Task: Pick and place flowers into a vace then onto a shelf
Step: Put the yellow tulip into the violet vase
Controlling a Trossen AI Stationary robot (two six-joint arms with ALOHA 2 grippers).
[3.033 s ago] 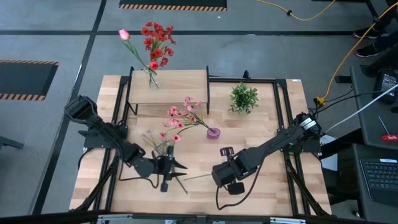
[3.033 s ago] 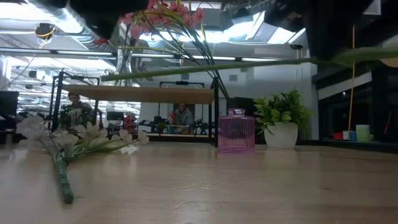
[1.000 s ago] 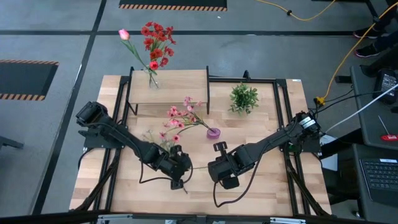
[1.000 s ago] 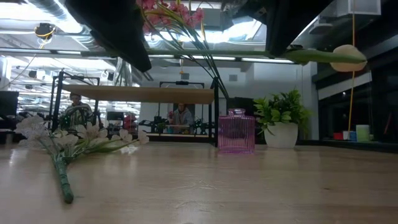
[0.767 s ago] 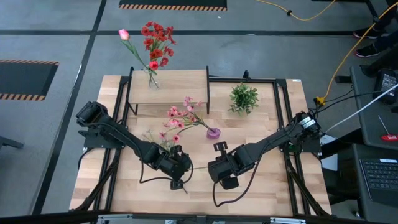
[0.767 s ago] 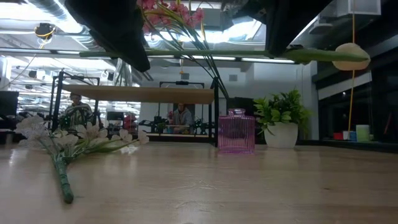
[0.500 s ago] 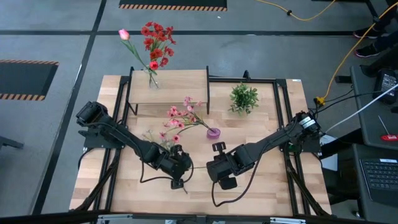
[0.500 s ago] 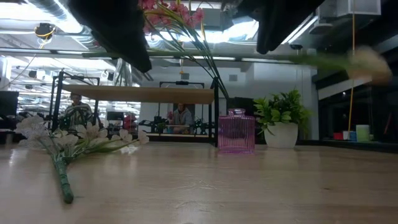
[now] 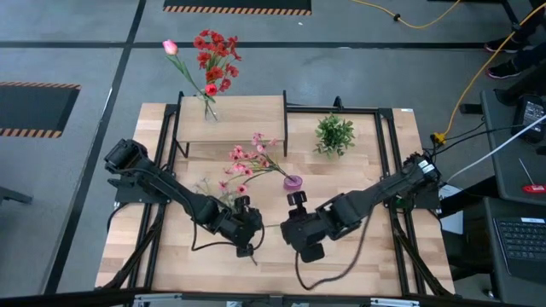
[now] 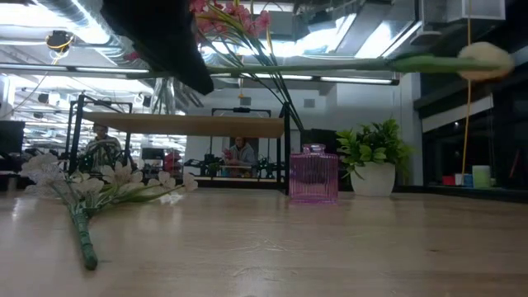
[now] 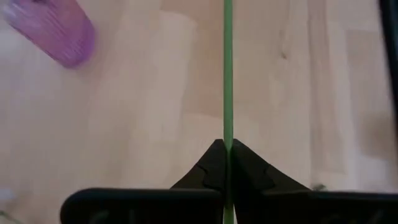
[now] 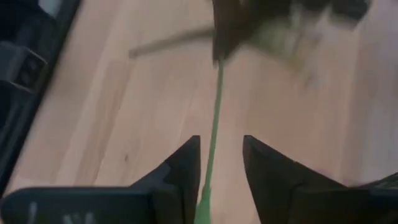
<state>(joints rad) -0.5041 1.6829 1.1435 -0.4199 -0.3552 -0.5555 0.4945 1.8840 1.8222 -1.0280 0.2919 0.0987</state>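
The left pincer [image 9: 247,232] sits over the front middle of the bench [image 9: 367,256] in the high view, facing the right pincer [image 9: 288,228] just beside it, with a thin green stem [image 9: 266,227] spanning the short gap between them; the pink-blossom spray stands in the purple vase [image 9: 293,181] behind them, the red flowers [image 9: 213,60] rise from a vase on the shelf [image 9: 247,115], and pale sprigs [image 9: 213,192] lie near the left arm. In the low view the stem [image 10: 330,63] runs level high above the bench, its cream tulip head [image 10: 487,56] at the far right, with the sprigs [image 10: 91,186] lying flat and the vase [image 10: 313,175] upright. The left wrist view shows its fingers [image 11: 211,169] clenched on the stem [image 11: 227,68]. The right wrist view shows its fingers [image 12: 183,168] released, the stem [image 12: 214,118] running free between them. A second ago the right pincer was closed on this stem; now it has let go and the left alone carries it.
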